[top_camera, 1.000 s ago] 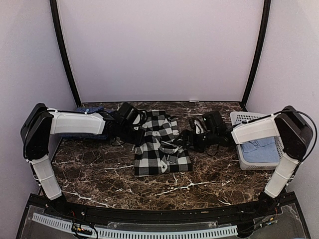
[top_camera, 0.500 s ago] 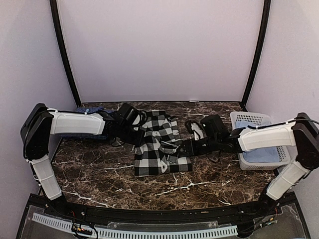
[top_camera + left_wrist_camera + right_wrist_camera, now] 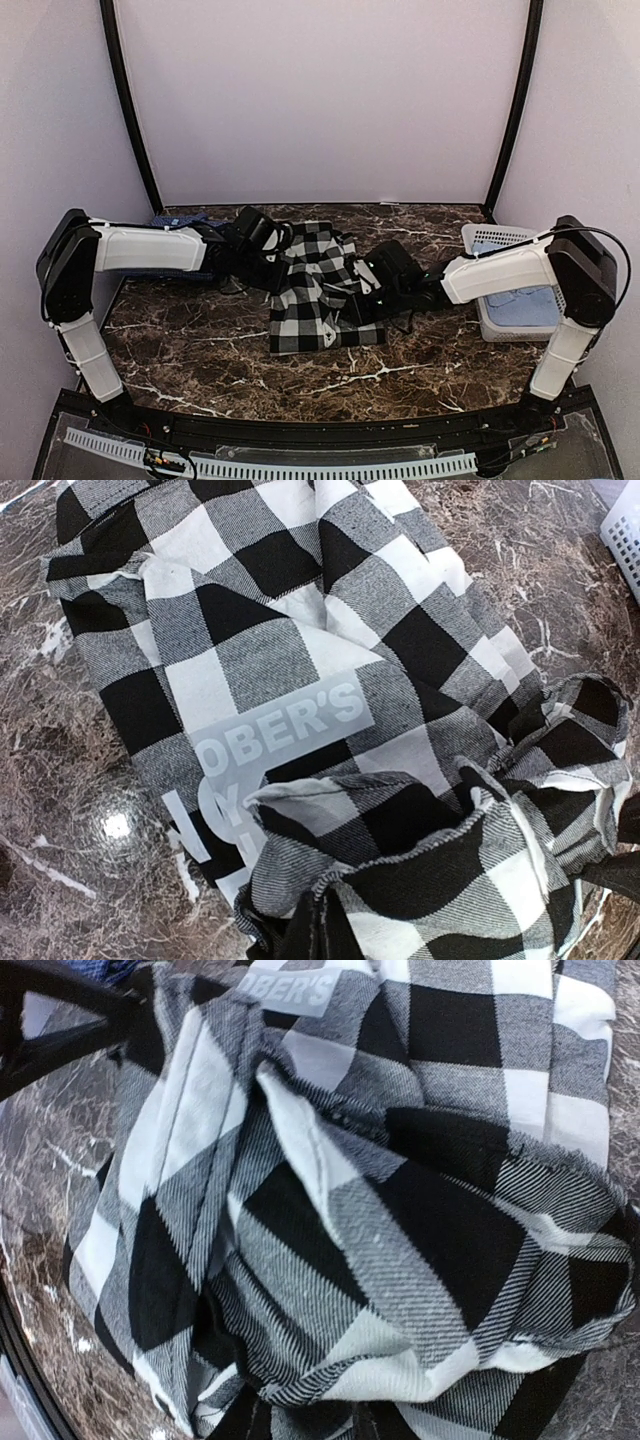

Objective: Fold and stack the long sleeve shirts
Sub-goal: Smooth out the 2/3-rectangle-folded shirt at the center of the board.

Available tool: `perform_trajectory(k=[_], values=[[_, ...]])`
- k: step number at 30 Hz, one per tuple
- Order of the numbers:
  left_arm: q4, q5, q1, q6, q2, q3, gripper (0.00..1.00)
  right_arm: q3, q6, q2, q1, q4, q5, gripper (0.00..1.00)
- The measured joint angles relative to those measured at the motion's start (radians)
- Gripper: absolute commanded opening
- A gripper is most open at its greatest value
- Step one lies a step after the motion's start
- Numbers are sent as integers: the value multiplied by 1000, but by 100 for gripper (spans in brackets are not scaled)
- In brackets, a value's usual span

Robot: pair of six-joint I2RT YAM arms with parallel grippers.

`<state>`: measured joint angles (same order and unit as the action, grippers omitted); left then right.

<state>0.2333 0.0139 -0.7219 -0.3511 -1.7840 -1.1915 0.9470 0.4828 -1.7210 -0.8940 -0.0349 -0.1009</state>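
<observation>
Mid-surface (image 3: 200, 350), the checked shirt (image 3: 320, 300) lies half folded. The right end effector (image 3: 352, 300) has just swung in from 3 o'clock and is still closing around a bunched fold. The left end effector (image 3: 268, 262) is clenched on the 10 o'clock edge. Only the left end is held, so the next fold isn't ready yet.

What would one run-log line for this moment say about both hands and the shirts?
left hand: shut on checked shirt, left edge | right hand: at its right edge, grip unclear | blue shirt: behind left arm

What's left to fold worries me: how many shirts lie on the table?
2. The checked shirt lies mid-table; the dark blue shirt peeks out behind the left arm. Blue cloth in the basket may be another.
</observation>
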Motion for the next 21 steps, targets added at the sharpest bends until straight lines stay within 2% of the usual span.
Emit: perform_trajectory(k=[2,4,10,21], values=[[-1,-10,0,1,18,6,0,35,7,-21,0,-19,27,32],[-12,-23,0,4,35,14,0,84,9,-45,0,-43,59,39],[-43,-53,0,21,79,45,0,236,22,-129,7,-93,126,45],[-77,-92,0,31,119,82,0,369,48,-282,102,-78,116,65]])
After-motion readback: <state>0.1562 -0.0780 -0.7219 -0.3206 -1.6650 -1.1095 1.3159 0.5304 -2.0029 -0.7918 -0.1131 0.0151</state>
